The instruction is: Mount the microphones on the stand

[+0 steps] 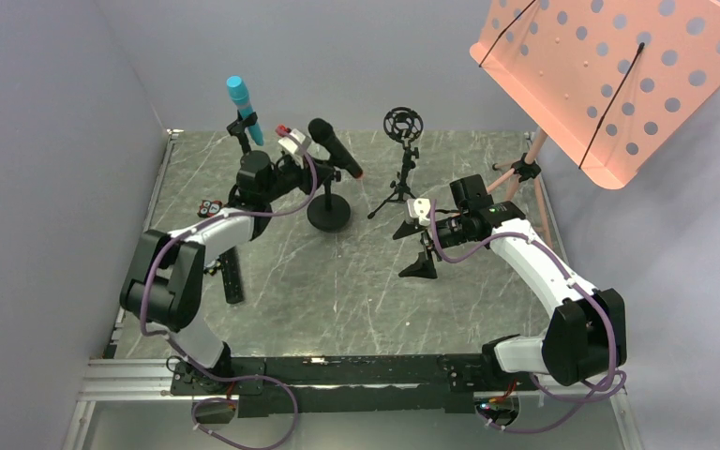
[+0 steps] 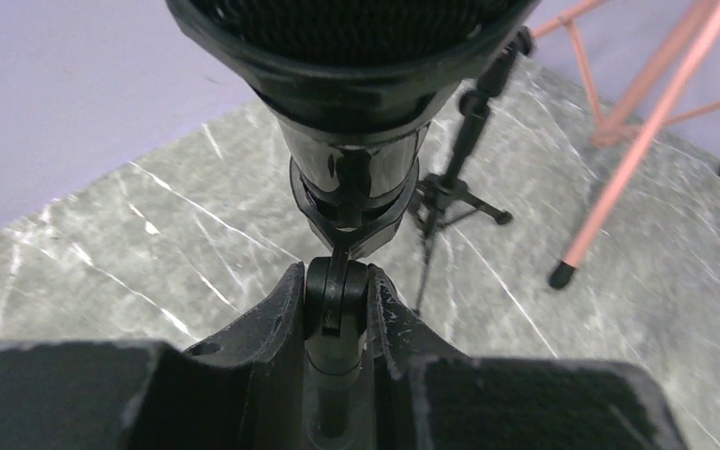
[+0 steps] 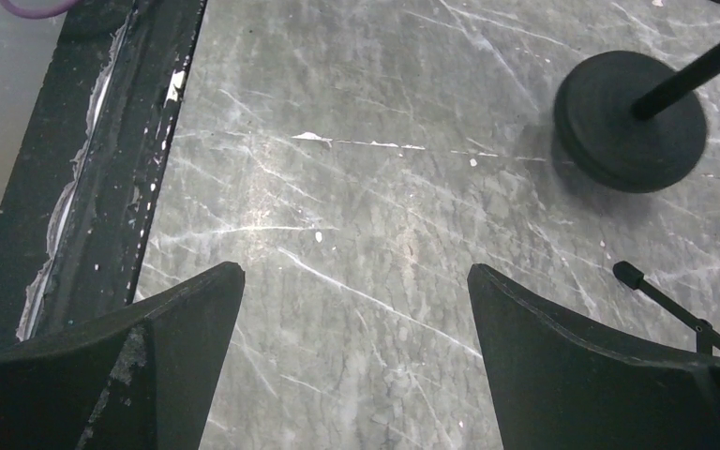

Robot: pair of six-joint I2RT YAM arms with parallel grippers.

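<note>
the left gripper (image 2: 336, 277) is clamped shut on the stand (image 2: 335, 314) at upper centre, with the black microphone (image 2: 356, 84) clipped just above (tilted). the right gripper (image 3: 356, 281) is held wide open, empty. the turquoise microphone (image 1: 241, 101) is clipped upper left.

mic (image 1: 335, 147) on round-base stand (image 1: 328, 214); tripod stand (image 1: 401, 180) just right; music stand (image 1: 572, 94) far right.

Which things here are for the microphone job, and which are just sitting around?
For the job: turquoise microphone, black microphone with orange cap, round-base stand, shock mount on tripod, left gripper shut on that stand's joint.
Just lying about: orange music stand, small black gadget with red spots.
</note>
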